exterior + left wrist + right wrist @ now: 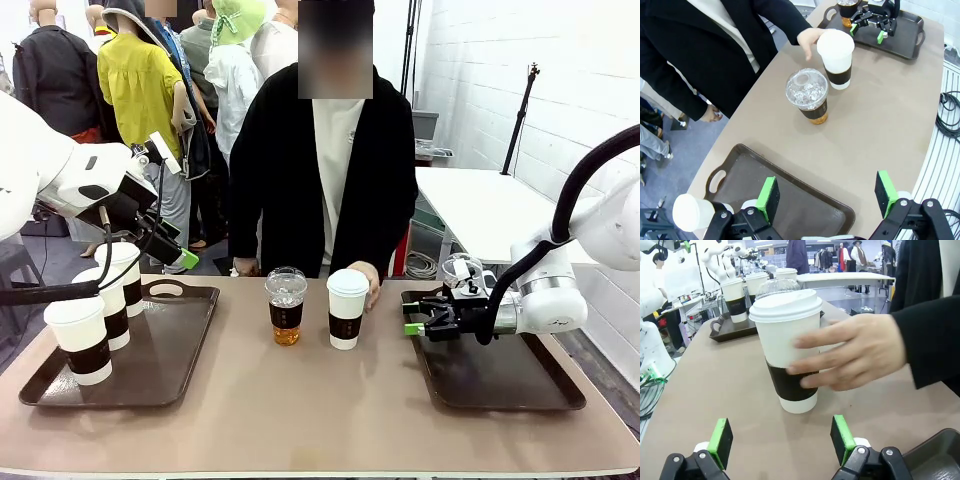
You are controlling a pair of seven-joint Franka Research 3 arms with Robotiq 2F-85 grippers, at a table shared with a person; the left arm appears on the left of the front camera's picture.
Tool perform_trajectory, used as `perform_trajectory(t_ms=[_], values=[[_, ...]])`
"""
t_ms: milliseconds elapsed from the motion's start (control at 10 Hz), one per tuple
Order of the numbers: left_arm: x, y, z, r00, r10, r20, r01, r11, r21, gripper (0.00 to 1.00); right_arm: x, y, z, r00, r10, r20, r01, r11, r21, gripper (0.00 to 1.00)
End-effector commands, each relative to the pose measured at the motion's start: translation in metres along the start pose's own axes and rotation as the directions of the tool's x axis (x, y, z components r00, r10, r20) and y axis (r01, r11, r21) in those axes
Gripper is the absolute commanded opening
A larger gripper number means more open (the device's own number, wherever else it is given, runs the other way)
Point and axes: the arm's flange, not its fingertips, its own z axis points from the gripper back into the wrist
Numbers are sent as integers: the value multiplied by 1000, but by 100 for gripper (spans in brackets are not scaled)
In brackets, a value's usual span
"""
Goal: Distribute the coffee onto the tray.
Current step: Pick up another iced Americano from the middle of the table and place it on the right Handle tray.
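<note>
In the middle of the surface (330,400), toward its far edge, stand a white paper cup (347,308) and, just beside it on its left, a clear iced coffee (286,305). Neither is on a tray yet. The person's hand (368,282) rests around the paper cup, probably to keep it steady and offer it. The right claw (418,315) is spread wide and points level at the cup's brown sleeve, apart from it, over the left edge of the right tray (500,385); this looks like preparation for a side grip. The left claw (827,196) is also spread and pinches nothing. It hangs above the left tray (190,340), which lies by the left edge of the surface and carries three paper cups (80,335). Another iced cup (462,272) on the right tray is half hidden behind the right claw. In the left wrist view the cups on the left tray are cut off at the bottom. How full the paper cups are cannot be told under their lids.
</note>
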Motion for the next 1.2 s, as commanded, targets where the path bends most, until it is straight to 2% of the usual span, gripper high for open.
perform_trajectory(t_ms=[0,1100], values=[[0,1,0,1000,8,-4,-8,1000,-4,100,1,1,0,1000,1,0,-1,1000,1,100],[0,1,0,1000,8,-4,-8,1000,-4,100,1,1,0,1000,1,0,-1,1000,1,100]])
